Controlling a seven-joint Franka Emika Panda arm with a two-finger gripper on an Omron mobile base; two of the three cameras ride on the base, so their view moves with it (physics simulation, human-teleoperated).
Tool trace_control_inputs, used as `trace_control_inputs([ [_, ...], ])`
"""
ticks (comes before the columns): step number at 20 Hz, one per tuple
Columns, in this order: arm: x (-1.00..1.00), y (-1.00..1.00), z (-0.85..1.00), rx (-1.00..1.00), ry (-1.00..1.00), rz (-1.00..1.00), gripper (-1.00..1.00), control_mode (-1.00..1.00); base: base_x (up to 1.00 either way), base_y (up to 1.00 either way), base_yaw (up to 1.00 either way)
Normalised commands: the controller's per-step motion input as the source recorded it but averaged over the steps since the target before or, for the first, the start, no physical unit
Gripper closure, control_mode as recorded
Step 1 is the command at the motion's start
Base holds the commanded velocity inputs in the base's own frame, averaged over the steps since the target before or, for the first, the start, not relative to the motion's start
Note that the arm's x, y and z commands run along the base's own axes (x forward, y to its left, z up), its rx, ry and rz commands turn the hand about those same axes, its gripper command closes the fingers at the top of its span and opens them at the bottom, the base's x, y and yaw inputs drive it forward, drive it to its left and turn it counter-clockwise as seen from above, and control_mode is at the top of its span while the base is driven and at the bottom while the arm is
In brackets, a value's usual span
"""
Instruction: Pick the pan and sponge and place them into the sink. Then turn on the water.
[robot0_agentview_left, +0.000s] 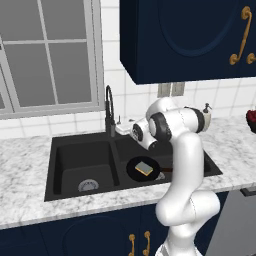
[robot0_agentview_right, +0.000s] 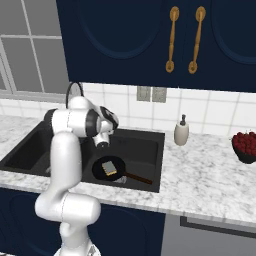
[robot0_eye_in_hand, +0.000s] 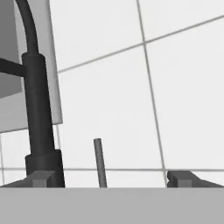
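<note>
I saw the pan (robot0_agentview_left: 143, 169) with the sponge (robot0_agentview_left: 145, 168) inside the sink (robot0_agentview_left: 65, 172); my gripper (robot0_eye_in_hand: 113, 178) stood fully open, empty, facing the faucet (robot0_eye_in_hand: 39, 113).

The sink (robot0_agentview_left: 75, 150) is matte black, with a silver drain (robot0_agentview_left: 88, 185) in its left basin. In its right basin lies a black pan (robot0_agentview_left: 142, 169) with a dark-brown handle (robot0_agentview_right: 137, 177), holding a yellow sponge (robot0_agentview_left: 145, 168) topped grey-green. Behind the sink stands a dark faucet (robot0_agentview_left: 109, 111). The table (robot0_agentview_left: 25, 150) around the sink is white marble with grey veins. Right of the sink are a cream bottle (robot0_agentview_right: 181, 132) and red fruit (robot0_agentview_right: 246, 141). Navy cabinets (robot0_agentview_right: 150, 40) carry gold handles.
</note>
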Motion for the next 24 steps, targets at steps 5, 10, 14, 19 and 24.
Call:
trace_control_inputs([
  [5, 0.51, 0.0, 0.0, 0.0, -0.1, 0.0, -1.0, -1.0, 0.0, 0.0, 0.0],
  [10, 0.56, 0.0, 0.0, 0.0, -0.08, 0.0, -1.0, -1.0, 0.0, 0.0, 0.0],
  [14, 0.52, 0.09, -0.01, 0.0, -0.02, 0.0, -1.0, -1.0, 0.0, 0.0, 0.0],
  [19, 0.46, 0.12, -0.06, 0.0, 0.0, 0.0, 1.0, -1.0, 0.0, 0.0, 0.0],
  [24, 0.28, 0.0, -0.03, 0.01, -0.05, 0.0, 1.0, -1.0, 0.0, 0.0, 0.0],
])
